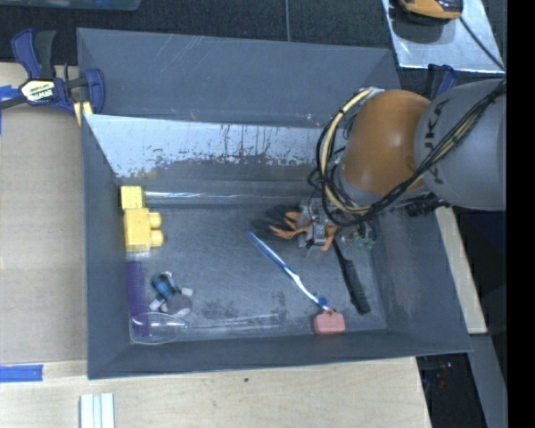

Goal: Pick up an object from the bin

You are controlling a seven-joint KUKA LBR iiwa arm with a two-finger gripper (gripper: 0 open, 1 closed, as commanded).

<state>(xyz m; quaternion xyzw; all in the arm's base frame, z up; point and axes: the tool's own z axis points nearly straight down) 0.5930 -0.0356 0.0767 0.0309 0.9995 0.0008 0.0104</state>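
the pincer [316, 232] is hanging low in the right part of the bin [250, 87], over an orange-and-black object [283, 220] lying near the back wall; i cannot tell whether it is wide or narrow. a blue toothbrush [285, 270] and a black marker [352, 282] are lying just beside.
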